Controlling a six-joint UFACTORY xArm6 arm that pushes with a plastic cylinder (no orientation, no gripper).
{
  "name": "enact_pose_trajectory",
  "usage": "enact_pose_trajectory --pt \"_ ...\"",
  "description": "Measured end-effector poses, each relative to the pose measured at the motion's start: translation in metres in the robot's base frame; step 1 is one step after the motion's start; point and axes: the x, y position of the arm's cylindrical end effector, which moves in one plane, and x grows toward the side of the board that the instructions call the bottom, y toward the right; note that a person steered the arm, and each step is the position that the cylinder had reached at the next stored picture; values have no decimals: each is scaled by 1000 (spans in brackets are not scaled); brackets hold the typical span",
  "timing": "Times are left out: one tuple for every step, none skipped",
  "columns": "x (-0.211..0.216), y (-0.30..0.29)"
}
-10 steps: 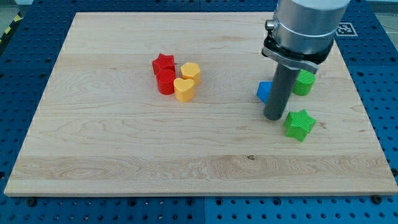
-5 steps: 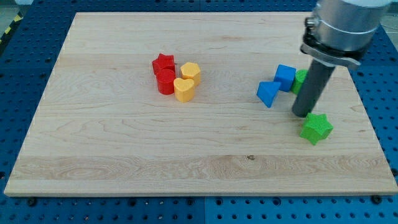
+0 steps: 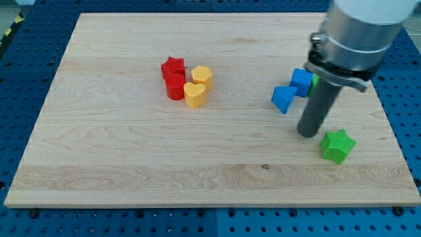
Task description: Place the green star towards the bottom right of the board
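Observation:
The green star (image 3: 338,145) lies on the wooden board (image 3: 131,151) at the view's right, below the middle. My tip (image 3: 307,133) rests on the board just left of the star and slightly above it, with a small gap between them. The rod rises from there toward the view's top right and hides most of another green block (image 3: 316,80) behind it.
A blue cube (image 3: 302,81) and a blue angular block (image 3: 283,99) sit just above and left of my tip. A red star (image 3: 173,66), a red cylinder (image 3: 175,87), a yellow heart (image 3: 195,95) and another yellow block (image 3: 202,76) cluster at the left centre.
The green star slid toward the view's bottom right. My tip moved right with it, then came back left and down, ending just left of the star.

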Motion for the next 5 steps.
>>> enact_pose_trajectory --pt "2 26" --pt "17 38" --pt "25 22" --pt "27 26" --pt "38 63"
